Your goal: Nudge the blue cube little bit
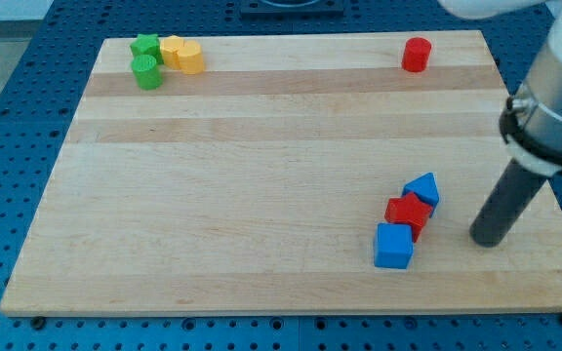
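Lower right of frame: cluster of three blocks, with my tip standing just off to its right.
Blue cube (393,246): lowest of the cluster, near the counter's bottom edge, turned slightly askew; upper right corner touching the red star.
Red star (409,214): star-like block, middle of the cluster, wedged between the blue cube below left and the blue wedge above right.
Blue wedge (422,190): second blue block, pointed top, exact shape hard to make out; touching the red star's upper right.
My tip (489,241): lower end of dark rod, resting on the counter to the right of the cluster, about level with the blue cube; clear gap, not touching any block.
Rod: tilts up and to the right into a grey and white arm housing at the frame's right edge.
Pincer: none visible on this arm, only the straight rod; spread or pressed state cannot be told.
Upper left of frame: green star (145,45), green cylinder (146,72) just below it, two yellow blocks (181,54) just beside them to the right, all bunched close.
Upper right of frame: red cylinder (416,55), standing alone near the top edge.
Counter (261,175): pale wooden board, striped grain, set on a blue perforated base (8,146).
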Tool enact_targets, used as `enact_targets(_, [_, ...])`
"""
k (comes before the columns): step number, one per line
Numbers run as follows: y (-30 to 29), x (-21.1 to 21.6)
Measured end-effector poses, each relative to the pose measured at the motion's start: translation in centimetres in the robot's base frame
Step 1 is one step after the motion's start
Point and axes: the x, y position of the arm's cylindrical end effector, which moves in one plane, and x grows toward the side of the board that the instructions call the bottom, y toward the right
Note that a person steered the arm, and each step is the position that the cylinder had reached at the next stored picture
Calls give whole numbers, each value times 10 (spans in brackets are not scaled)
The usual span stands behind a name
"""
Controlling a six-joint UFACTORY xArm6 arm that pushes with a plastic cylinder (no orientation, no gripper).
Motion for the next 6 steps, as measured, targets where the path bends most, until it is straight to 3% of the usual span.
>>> enact_targets(2, [-75, 5])
enact_targets(6, [-78, -21])
